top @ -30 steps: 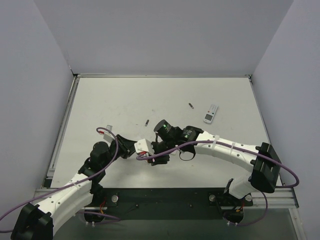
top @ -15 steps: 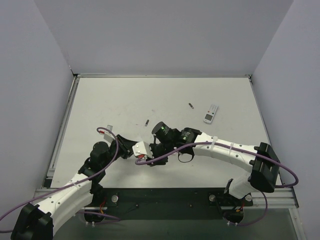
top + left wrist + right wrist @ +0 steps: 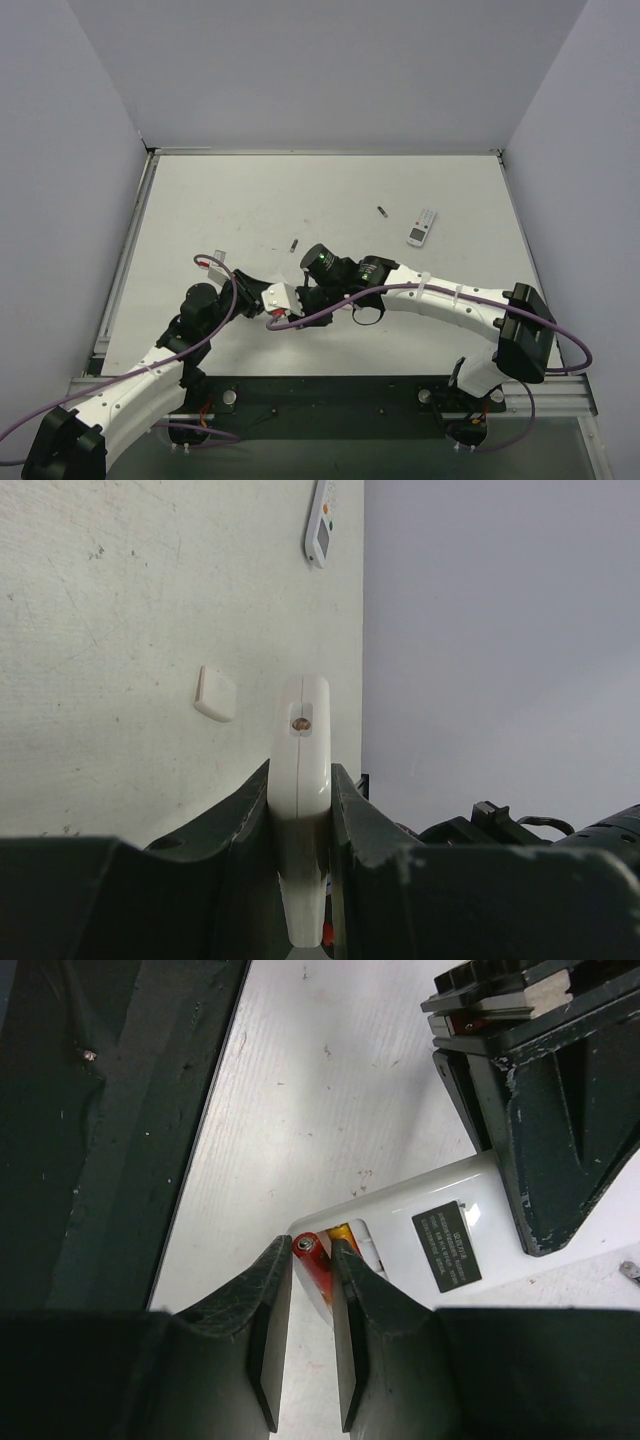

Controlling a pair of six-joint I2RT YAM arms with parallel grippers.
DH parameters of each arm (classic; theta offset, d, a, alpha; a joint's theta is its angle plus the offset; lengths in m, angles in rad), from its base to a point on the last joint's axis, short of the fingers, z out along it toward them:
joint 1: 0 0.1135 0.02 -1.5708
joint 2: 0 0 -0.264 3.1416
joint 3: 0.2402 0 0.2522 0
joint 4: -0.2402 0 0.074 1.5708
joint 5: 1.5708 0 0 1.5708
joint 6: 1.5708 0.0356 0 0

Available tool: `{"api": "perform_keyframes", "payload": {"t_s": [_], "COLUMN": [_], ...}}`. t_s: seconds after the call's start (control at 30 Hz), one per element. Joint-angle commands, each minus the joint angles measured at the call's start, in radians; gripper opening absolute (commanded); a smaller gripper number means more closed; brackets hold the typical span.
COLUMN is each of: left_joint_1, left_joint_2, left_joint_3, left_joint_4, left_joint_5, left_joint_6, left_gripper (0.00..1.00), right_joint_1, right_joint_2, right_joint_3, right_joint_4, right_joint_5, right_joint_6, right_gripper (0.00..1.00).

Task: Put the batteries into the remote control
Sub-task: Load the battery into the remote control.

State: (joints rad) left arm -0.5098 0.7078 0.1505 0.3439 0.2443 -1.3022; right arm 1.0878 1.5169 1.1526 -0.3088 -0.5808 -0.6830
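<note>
My left gripper is shut on the remote control, gripping it edge-on by its white sides. From above, the remote control sits low in the middle of the table, between the two arms. In the right wrist view its white back faces up with the battery bay uncovered. My right gripper is shut on one red battery at the bay's open end. A second battery lies inside the bay beside it. The left gripper's fingers clamp the remote's far end.
A white-faced remote lies at the right rear. Two small dark cylinders lie on the table behind the arms. A small white square piece rests on the table ahead of the left gripper. A purple cable loops by the right wrist.
The right gripper has shifted a little to the left. The right jaws have narrowed onto the red battery.
</note>
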Motion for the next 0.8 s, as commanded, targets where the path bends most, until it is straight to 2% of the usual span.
{"api": "perform_keyframes", "payload": {"t_s": [0.0, 0.13, 0.27, 0.57, 0.77], "left_joint_1": [-0.004, -0.004, -0.003, 0.004, 0.04], "left_joint_2": [-0.01, -0.008, -0.013, -0.05, -0.059], "left_joint_3": [0.057, 0.054, 0.029, 0.031, 0.04], "left_joint_4": [0.049, 0.063, 0.109, 0.127, 0.142], "left_joint_5": [0.016, 0.023, 0.024, 0.016, 0.064], "left_joint_6": [-0.014, -0.023, -0.057, -0.068, -0.086], "left_gripper": [0.0, 0.0, 0.0, 0.0, 0.0], "right_joint_1": [0.004, 0.003, -0.009, -0.016, -0.014], "right_joint_2": [0.005, 0.009, 0.022, 0.06, 0.088], "right_joint_3": [0.033, 0.025, 0.013, -0.014, -0.034], "right_joint_4": [0.005, 0.005, 0.005, -0.032, -0.062], "right_joint_5": [-0.004, 0.006, 0.001, 0.002, 0.01], "right_joint_6": [-0.015, -0.015, -0.013, -0.02, -0.027], "right_gripper": [0.17, 0.1, 0.08, 0.07, 0.07]}}
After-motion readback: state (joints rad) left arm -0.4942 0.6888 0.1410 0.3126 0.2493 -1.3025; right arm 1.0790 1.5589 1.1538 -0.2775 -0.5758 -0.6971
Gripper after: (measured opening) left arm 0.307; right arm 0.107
